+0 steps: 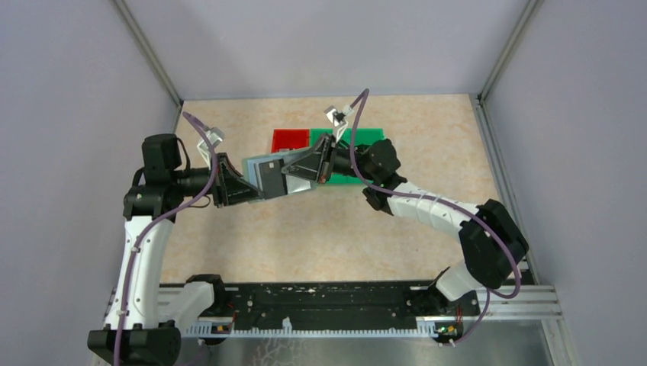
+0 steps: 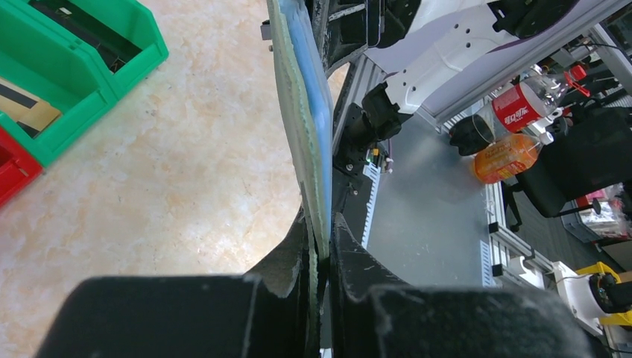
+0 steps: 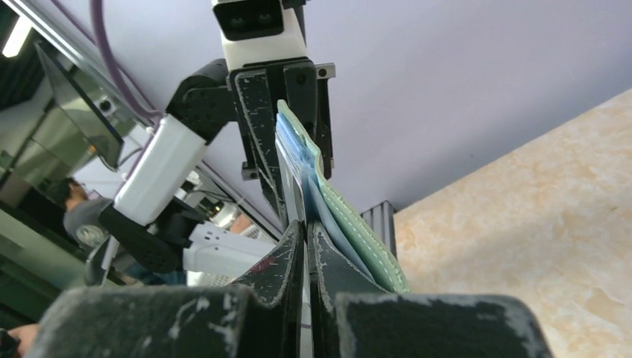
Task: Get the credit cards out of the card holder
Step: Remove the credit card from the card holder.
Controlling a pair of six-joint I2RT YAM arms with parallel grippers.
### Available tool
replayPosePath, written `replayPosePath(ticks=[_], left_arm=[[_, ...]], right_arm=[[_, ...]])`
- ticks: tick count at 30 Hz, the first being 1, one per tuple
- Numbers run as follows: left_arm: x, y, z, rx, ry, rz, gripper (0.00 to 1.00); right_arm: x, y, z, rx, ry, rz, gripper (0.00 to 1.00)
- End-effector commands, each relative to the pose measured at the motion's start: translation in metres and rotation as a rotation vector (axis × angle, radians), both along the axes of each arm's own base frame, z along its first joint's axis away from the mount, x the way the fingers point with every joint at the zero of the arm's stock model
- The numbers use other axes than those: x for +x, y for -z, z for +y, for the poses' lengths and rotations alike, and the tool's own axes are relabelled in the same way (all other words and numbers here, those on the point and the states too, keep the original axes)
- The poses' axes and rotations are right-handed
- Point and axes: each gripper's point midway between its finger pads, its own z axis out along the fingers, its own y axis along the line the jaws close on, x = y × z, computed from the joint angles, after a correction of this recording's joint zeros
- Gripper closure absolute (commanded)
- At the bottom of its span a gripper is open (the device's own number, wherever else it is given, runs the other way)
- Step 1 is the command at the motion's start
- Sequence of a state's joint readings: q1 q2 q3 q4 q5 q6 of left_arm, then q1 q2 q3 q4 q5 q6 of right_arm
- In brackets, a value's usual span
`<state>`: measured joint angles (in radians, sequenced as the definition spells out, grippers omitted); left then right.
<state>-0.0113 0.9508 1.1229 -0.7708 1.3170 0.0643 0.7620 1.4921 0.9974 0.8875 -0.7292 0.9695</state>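
The card holder (image 1: 258, 166) hangs open above the middle of the table, grey-green outside and pale blue-grey inside. My left gripper (image 1: 243, 191) is shut on its left edge. In the left wrist view the card holder (image 2: 304, 112) stands edge-on, rising from between the closed left gripper (image 2: 322, 250). A dark grey credit card (image 1: 271, 181) sticks out of a pocket. My right gripper (image 1: 288, 172) is shut on its right end. In the right wrist view the right gripper (image 3: 305, 237) pinches the card holder's pale blue inner layers, with the green outer cover just beside them on the right.
A red bin (image 1: 290, 139) and a green bin (image 1: 365, 145) sit on the table behind the grippers, and the green bin (image 2: 89, 52) shows again in the left wrist view. Grey walls close in the table. The arm rail (image 1: 328, 305) runs along the near edge.
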Motion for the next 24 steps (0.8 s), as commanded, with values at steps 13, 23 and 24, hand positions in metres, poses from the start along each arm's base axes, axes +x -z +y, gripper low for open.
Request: replayPosePath(ticks=[13, 23, 24], left_arm=[[-0.007, -0.027, -0.003, -0.035, 0.034, -0.074, 1.0], [-0.016, -0.036, -0.005, -0.075, 0.068, -0.057, 1.0], [-0.016, -0.036, -0.005, -0.076, 0.068, -0.053, 1.0]], right_arm=[[-0.046, -0.044, -0.037, 0.256, -0.066, -0.065, 1.0], [-0.045, -0.042, -0.043, 0.257, -0.046, -0.064, 0.92], [-0.045, -0.043, -0.04, 0.244, -0.045, -0.07, 0.79]])
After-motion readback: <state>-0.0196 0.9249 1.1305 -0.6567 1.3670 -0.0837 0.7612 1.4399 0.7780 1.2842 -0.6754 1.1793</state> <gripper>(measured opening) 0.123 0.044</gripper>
